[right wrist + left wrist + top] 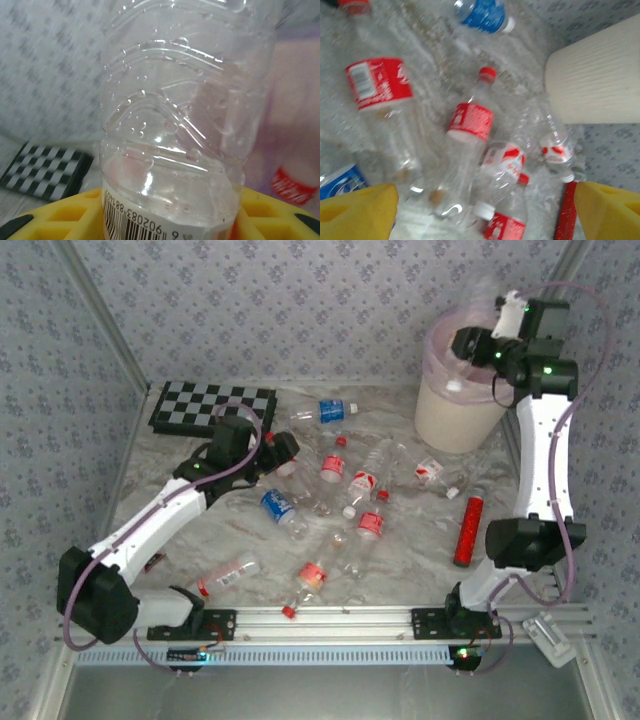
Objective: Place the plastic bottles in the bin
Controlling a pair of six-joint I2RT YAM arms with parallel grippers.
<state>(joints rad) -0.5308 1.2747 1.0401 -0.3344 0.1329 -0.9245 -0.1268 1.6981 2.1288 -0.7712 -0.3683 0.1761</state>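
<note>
The grey marbled desk (420, 550) carries everything. At its far right corner stands the cream-white round tapered bin (455, 425), lined with a pale pink bag.

The right jaws are over the bin's mouth, closed partway on a clear ribbed plastic bottle (185, 115). They grip it at the barcode-label end, and its long axis runs across them.

About ten more clear plastic bottles (362, 483) with red or blue labels lie on their sides across the middle of the desk, pointing every way.

The left jaws hang above this scatter, spread wide with nothing between them. Beneath them is a red-labelled, red-capped bottle (470, 122). It lies lengthwise away from the wrist camera, with its cap at the far end towards the bin.

These bottles look empty and so very light. Their thin walls would dent under pressure, and they are smooth enough to roll or squirt free. A hold across the labelled waist, square to the long axis, seems safest.
</note>
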